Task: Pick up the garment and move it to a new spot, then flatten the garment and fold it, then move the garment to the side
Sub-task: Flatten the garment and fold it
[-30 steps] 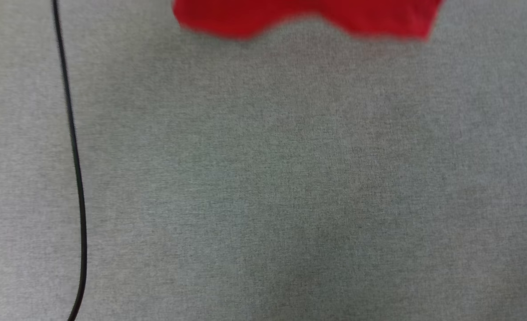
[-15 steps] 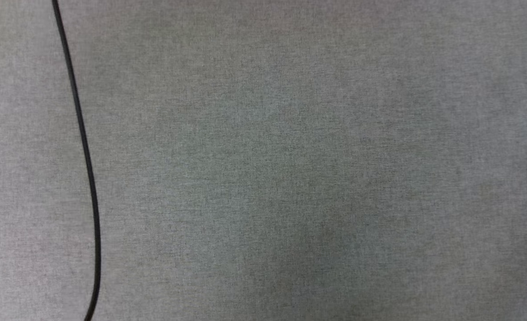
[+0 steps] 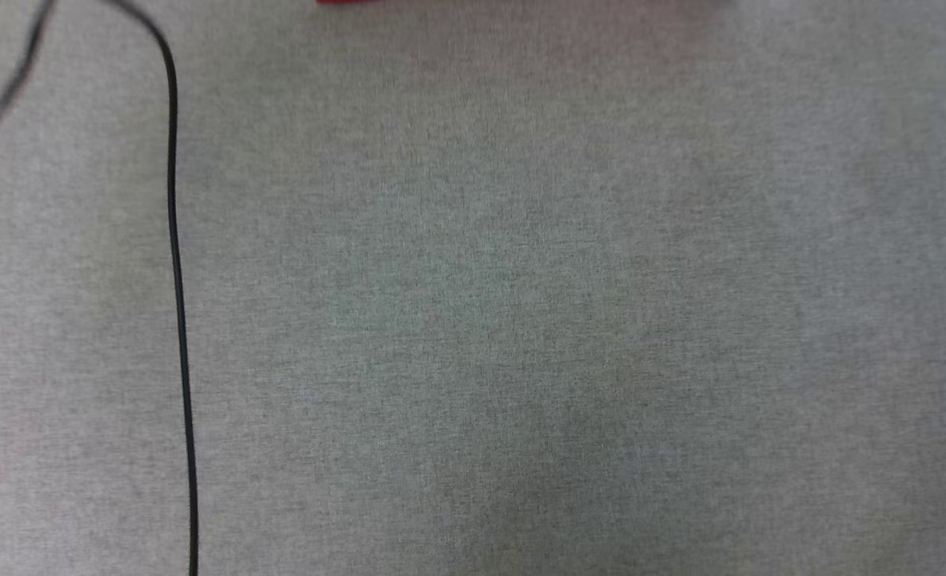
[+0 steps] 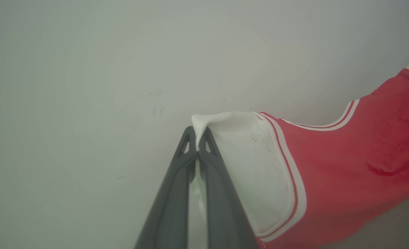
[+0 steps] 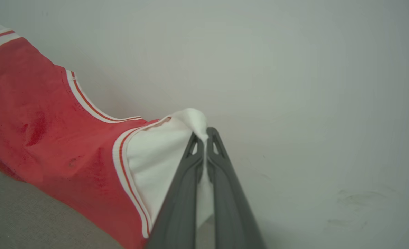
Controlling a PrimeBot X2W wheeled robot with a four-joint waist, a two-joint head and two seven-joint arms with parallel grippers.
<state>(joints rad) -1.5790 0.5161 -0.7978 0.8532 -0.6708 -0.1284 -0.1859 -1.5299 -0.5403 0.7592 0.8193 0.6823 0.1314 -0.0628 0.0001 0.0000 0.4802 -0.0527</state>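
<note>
The garment (image 4: 346,162), a red T-shirt with white sleeves and red-white striped trim, hangs in the air between my two grippers. In the left wrist view my left gripper (image 4: 198,133) is shut on the tip of one white sleeve. The right wrist view has my right gripper (image 5: 204,135) shut on the tip of the other white sleeve, with the garment (image 5: 52,145) sagging away to the left. A thin red sliver of the garment (image 3: 345,2) touches the top edge of the head view. The chest lettering is hidden.
A grey fabric surface (image 3: 520,320) spreads across the head view. A thin black cable (image 3: 177,280) runs down its left side and curves off at the top left. A pale plain wall (image 4: 121,69) stands behind the grippers in both wrist views.
The head view has shifted, so the cable sits differently. The garment's red hem was at the top edge a second ago, left the picture, and now just a sliver has returned.
</note>
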